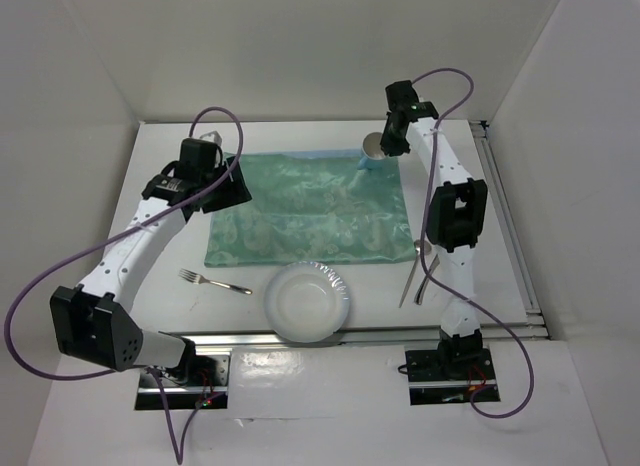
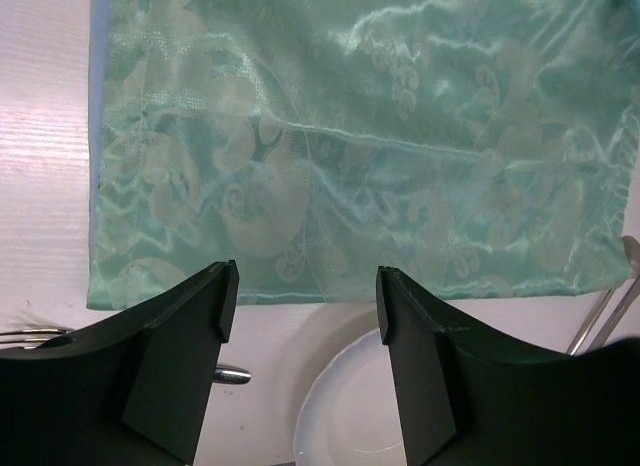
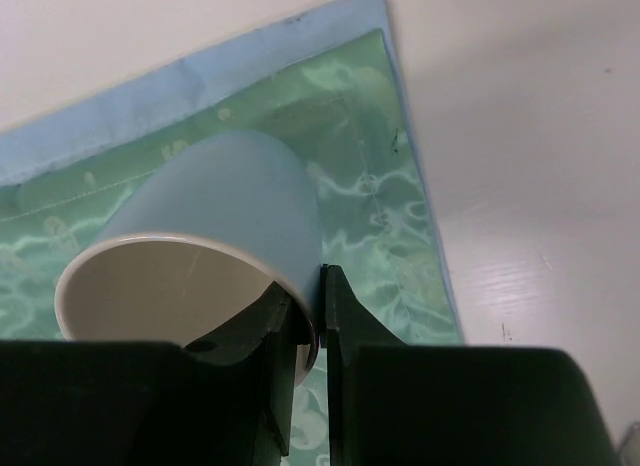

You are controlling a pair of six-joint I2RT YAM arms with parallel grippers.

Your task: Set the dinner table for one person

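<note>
The dinner table (image 1: 500, 236) is a white tabletop with a shiny green patterned mat (image 1: 310, 211) in its middle. Over the mat's far right corner, my right gripper (image 1: 387, 144) is shut on the rim of a pale blue cup (image 1: 372, 146). In the right wrist view the cup (image 3: 230, 196) is tilted, with one finger inside and one outside its wall (image 3: 322, 286). My left gripper (image 1: 235, 181) hangs open and empty above the mat's left part. In the left wrist view (image 2: 307, 286) it is over the mat's (image 2: 350, 136) near edge.
A white plate (image 1: 308, 301) lies in front of the mat, with a fork (image 1: 215, 282) to its left. A spoon and a knife (image 1: 420, 271) lie to the right, beside the right arm. A metal rail (image 1: 380, 334) runs along the near edge. White walls enclose the table.
</note>
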